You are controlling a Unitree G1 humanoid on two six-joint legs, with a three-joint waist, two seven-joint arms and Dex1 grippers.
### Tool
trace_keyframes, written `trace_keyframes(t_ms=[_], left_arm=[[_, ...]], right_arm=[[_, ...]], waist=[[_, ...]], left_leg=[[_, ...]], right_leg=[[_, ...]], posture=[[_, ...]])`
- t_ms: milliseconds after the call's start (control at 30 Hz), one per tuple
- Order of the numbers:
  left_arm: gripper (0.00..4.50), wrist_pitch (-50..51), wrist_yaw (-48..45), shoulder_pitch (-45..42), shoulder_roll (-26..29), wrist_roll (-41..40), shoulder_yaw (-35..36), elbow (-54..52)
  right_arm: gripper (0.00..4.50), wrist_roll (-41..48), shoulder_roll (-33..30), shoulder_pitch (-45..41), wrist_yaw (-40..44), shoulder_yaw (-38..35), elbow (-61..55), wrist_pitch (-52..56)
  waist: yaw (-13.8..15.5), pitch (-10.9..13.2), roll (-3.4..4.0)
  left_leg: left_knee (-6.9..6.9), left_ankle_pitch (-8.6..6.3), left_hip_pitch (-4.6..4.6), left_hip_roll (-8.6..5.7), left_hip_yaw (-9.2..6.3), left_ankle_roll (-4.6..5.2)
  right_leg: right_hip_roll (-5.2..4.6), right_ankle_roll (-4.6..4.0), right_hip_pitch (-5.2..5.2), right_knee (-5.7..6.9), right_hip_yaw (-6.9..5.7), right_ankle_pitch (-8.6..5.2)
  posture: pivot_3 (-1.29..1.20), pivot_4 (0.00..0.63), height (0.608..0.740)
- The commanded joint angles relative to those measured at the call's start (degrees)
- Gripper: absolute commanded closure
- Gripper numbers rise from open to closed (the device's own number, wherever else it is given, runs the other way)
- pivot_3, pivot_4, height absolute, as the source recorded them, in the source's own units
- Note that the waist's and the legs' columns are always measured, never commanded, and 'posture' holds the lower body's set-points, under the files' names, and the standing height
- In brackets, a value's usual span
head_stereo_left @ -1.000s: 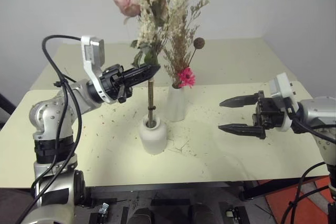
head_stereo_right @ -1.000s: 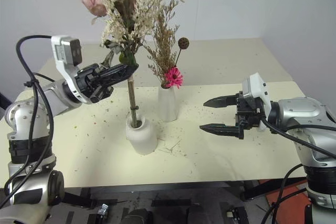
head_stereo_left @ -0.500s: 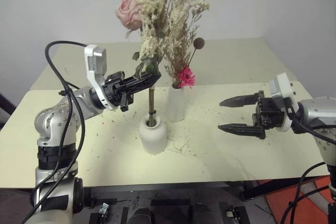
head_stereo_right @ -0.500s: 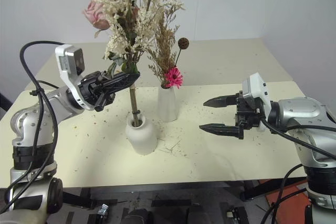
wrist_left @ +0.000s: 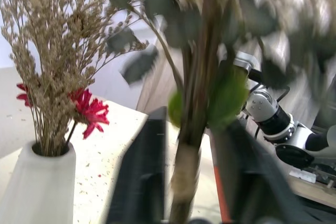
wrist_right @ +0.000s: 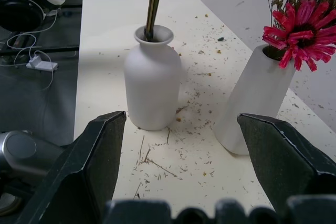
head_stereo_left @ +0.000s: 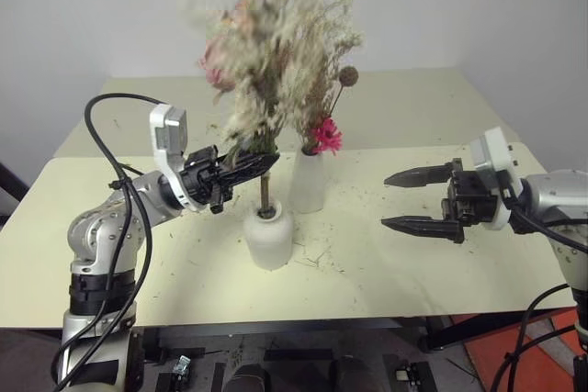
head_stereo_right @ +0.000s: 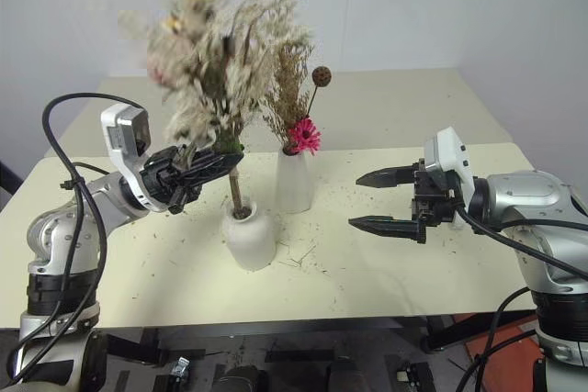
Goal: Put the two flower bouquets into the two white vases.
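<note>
— While I look from the head camera, where do both bunches stand now?

— From my station I see the slim bouquet [head_stereo_left: 323, 130] sitting in the taller vase [head_stereo_left: 308, 185], so that half I judge as done. The fuller bouquet [head_stereo_left: 266, 61] has its stem foot inside the neck of the squat vase [head_stereo_left: 268, 240], just beside the taller one on the surface [head_stereo_left: 413, 273]. Its head looks blurred, so I cannot say how deep it sits.

— And your left tool?

— The left tool [head_stereo_left: 260, 162] is at the stem, just above the vase mouth, reaching in from the robot's left. In the wrist camera the stem [wrist_left: 191, 124] runs upright between the two fingers [wrist_left: 147, 182] with a small gap on each side (so I read it as parted, not squeezing).

— Which relation matters for the next move?

— The stem's long axis is nearly vertical, leaning a little, and the tool lies across it. I think the way out is sideways toward the left, away from the stem, not upward.

— The right one?

— The right tool [head_stereo_left: 397, 199] is wide open and empty, well apart from both vases on the right side. The left arm is clearly the nearer one.
</note>
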Motion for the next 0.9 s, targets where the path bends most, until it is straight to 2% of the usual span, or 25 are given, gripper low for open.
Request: trace_keyframes(t_ms=[33,233,467,700,900], left_arm=[[1.92,0.11,-1.1,0.77,2.49,-1.23,1.84,-2.27],[0.01,-0.01,-3.94,5.25,8.44,-0.06,2.81,-3.93],[0.01,-1.44,-10.85,13.53,17.54,2.12,4.44,-6.1],[0.01,-3.65,-12.79,18.03,21.93,4.75,7.9,-4.45],[0.01,-7.09,-14.83,17.18,24.91,8.19,9.41,1.28]], right_arm=[[0.4,0.16,0.01,-1.61,-0.14,-1.28,0.11,-1.59],[0.4,-0.51,0.32,-3.02,0.05,-0.39,1.44,-2.28],[0.4,-0.84,0.98,-4.18,0.28,0.6,2.32,-2.71],[0.4,-1.14,1.37,-4.75,0.77,1.18,3.01,-2.87],[0.4,-1.05,1.16,-3.78,0.4,0.54,2.93,-2.73]], waist=[[0.02,0.0,0.0],[-0.06,0.0,0.0],[-0.01,0.01,0.01],[0.03,0.02,0.04],[0.09,0.03,0.04]], left_leg=[[0.0,0.0,0.0,0.0,0.0,0.0],[0.0,-0.01,0.03,0.01,0.0,0.02],[-0.01,-0.03,0.07,0.02,0.0,0.05],[-0.09,-0.08,0.32,0.07,-0.02,0.12],[-0.19,-0.09,0.33,0.07,-0.01,0.13]], right_leg=[[0.0,0.0,0.0,0.0,0.0,0.0],[0.01,0.0,0.02,-0.02,0.0,0.0],[0.0,0.0,0.08,-0.1,-0.02,-0.01],[0.01,-0.01,0.43,-0.38,-0.11,-0.01],[0.0,-0.01,0.44,-0.5,-0.11,-0.01]], posture=[[0.0,0.15,0.74],[0.0,0.15,0.74],[0.0,0.15,0.74],[0.0,0.15,0.74],[0.0,0.15,0.74]])
